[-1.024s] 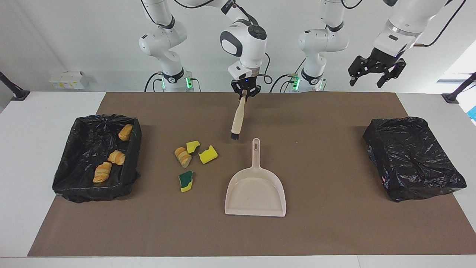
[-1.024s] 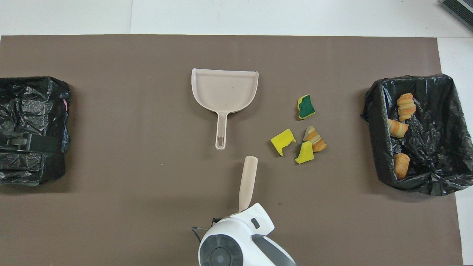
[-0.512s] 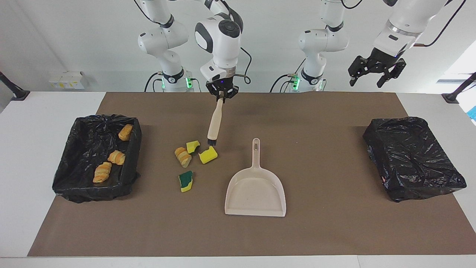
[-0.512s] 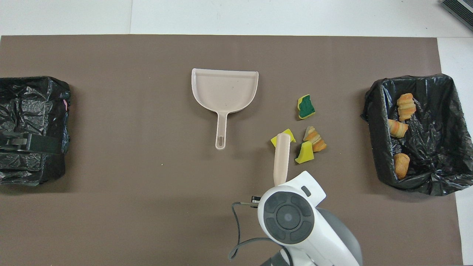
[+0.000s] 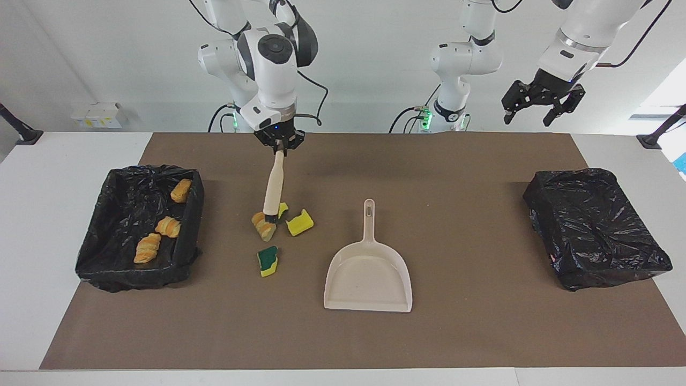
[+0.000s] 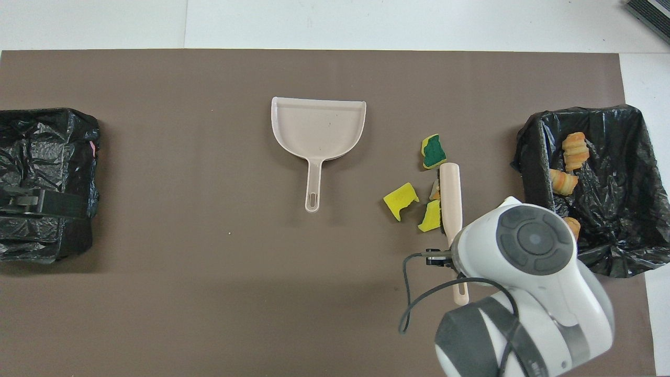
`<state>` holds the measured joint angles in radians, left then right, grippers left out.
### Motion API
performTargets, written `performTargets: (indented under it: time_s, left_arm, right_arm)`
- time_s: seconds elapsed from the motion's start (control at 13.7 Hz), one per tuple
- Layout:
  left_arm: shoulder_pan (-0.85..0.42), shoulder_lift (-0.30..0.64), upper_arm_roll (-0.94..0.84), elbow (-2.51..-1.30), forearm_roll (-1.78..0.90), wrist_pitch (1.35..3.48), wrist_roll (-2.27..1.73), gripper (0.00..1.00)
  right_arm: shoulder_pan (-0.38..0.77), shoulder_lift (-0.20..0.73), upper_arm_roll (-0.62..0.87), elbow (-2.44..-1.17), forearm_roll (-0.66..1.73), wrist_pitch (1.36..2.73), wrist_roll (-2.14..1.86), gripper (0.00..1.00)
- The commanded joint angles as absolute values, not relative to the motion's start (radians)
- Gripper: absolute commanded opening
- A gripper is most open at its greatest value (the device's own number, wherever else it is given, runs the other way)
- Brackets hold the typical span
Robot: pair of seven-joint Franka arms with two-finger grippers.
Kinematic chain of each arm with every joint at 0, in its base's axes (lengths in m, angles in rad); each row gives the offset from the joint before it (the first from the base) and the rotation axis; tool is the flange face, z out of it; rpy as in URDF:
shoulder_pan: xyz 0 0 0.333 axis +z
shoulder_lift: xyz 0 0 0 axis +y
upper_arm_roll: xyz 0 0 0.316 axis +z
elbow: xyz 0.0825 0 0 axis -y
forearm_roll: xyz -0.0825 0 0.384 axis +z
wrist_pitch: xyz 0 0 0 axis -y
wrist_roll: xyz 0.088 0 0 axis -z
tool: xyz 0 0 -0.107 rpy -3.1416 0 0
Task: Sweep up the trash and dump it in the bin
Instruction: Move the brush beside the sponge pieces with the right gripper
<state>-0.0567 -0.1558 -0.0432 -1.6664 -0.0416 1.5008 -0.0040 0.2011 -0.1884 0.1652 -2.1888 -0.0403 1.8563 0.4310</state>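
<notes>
My right gripper [image 5: 278, 143] is shut on the top of a beige brush [image 5: 273, 187], which hangs down with its dark bristles at the trash pile. The trash on the mat is a croissant piece [image 5: 264, 226], two yellow sponge chunks [image 5: 300, 222] [image 5: 282, 208] and a green-faced sponge chunk [image 5: 267, 260]. In the overhead view the brush [image 6: 451, 193] covers most of the croissant piece. A black-lined bin [image 5: 190, 214] holding three bread pieces stands at the right arm's end. My left gripper [image 5: 528, 119] waits open, high above the left arm's end.
A beige dustpan [image 5: 368, 273] lies flat mid-mat beside the scraps, its handle toward the robots. A second black-lined bin [image 5: 592, 228] stands at the left arm's end. A brown mat [image 5: 455, 161] covers the table.
My right arm carried the brush sideways from the dustpan's handle toward the right arm's end, so the bristles now sit at the croissant piece. The scraps and left arm have not moved.
</notes>
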Motion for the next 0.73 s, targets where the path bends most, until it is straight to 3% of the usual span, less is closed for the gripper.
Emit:
performTargets:
  time_s: [0.0,0.44,0.66]
  left_arm:
    - [-0.048,-0.156,-0.048,-1.660,-0.034,1.496,-0.008,1.00]
    - [-0.081,-0.164,-0.070,-1.667,-0.041,1.472,-0.029,1.00]
    - [-0.207,-0.121,-0.084,-1.707,-0.054,1.693,-0.073,1.00]
  right_arm:
    - [0.118,-0.218,0.178,-2.230,-0.035,1.861,0.313,0.00]
    - [0.000,-0.212,0.178,-2.266,-0.018,1.896,0.120,0.00]
    - [-0.017,-0.199,0.178,-2.284,-0.017,1.907,0.069,0.00]
